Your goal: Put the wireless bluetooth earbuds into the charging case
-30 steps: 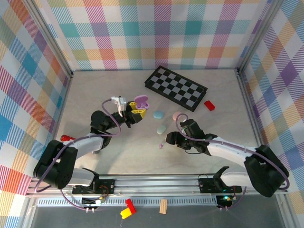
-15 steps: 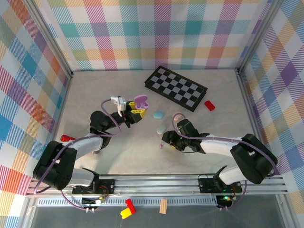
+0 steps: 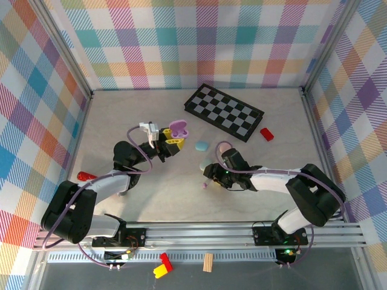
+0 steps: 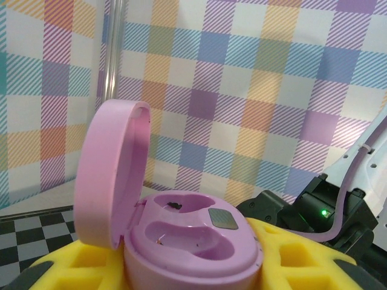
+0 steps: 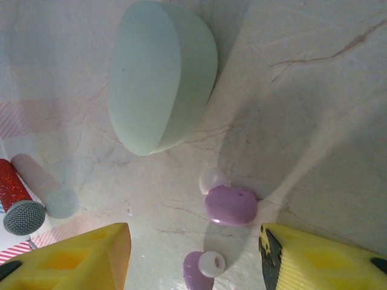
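Top external view showed a pale marbled counter [image 3: 278,157] fenced on three sides by plaid walls [image 3: 36,90], with metal posts at the back corners. The right hand [image 3: 208,175] sat low near the middle. Bare counter lay on its near side toward the rail and off to its left. A blue sponge [image 3: 201,145] and a pink sponge [image 3: 224,147] lay just beyond it. A chessboard [image 3: 224,112] and a red block [image 3: 266,133] lay farther off toward the back wall. The left hand [image 3: 171,143] was well apart from the right one, with open counter to its left and the chessboard's corner beyond it.

Right wrist view gave detail the overhead could not. Two purple buds [image 5: 231,204] lay on the counter between the right hand's yellow fingers [image 5: 72,254]. Those fingers stood apart, gripping nothing and touching neither bud. One bud lay mid-gap, the other nearer the wrist at the frame's lower edge. A mint sponge [image 5: 160,75] lay ahead of the hand, apart from the buds.

Left wrist view showed the left hand closed on an open case [image 4: 193,235], pinched between its yellow pads [image 4: 302,272]. The lid stood upright on the left and both wells were empty.
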